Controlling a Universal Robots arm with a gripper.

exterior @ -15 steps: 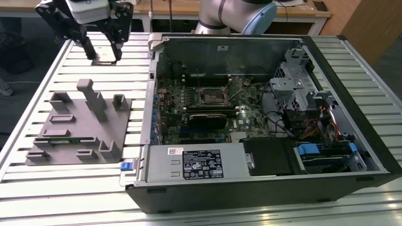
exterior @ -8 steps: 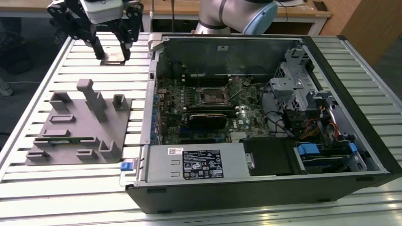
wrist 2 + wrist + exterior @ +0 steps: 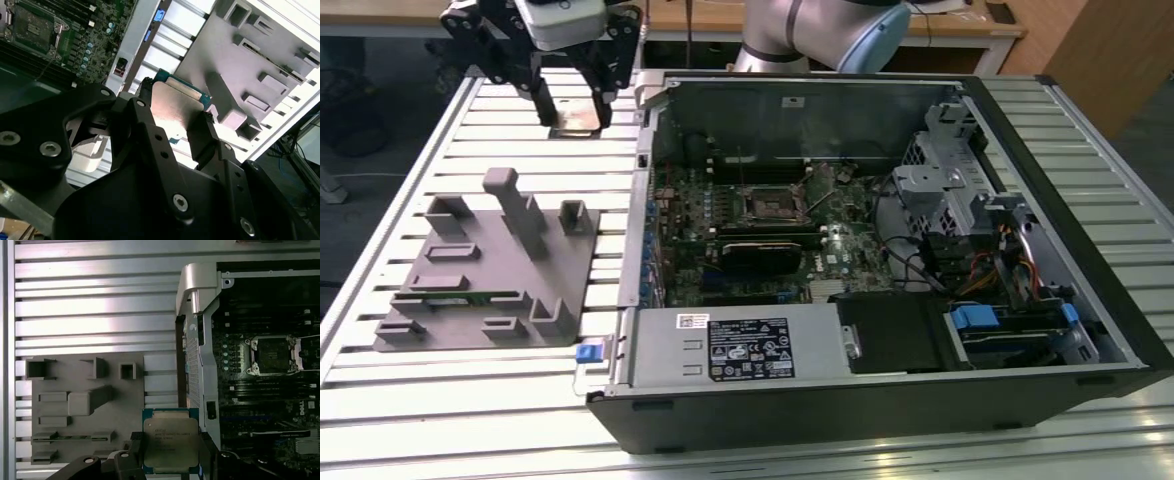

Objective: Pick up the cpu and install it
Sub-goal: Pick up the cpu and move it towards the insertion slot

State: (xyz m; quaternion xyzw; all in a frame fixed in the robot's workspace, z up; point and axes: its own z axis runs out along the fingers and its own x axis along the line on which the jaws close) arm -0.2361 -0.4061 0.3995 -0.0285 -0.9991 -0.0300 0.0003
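**Chip in the grip, clear of the tray**

Gripper (image 3: 574,112) has the cpu (image 3: 574,124) pinched between its two black fingers, one on each opposite edge. It hangs flat at the fingertips, up in the air above the slatted table (image 3: 467,400). In the first wrist view the cpu (image 3: 170,440) shows its silvery top face and a thin blue-green rim, with a finger (image 3: 136,449) hard against one side. In the second wrist view the cpu (image 3: 175,102) sits squarely between the fingers (image 3: 145,107), metal face catching the light.

Out from there, the grey tray (image 3: 454,300) lies on the table with its blocks and slots standing up. The chip is held apart from it, over toward the far edge of the table. On the exterior view's right sits the open computer case (image 3: 1067,210), lid off and motherboard exposed. The black square socket (image 3: 767,205) sits mid-board with nothing in it, well apart from the held chip.
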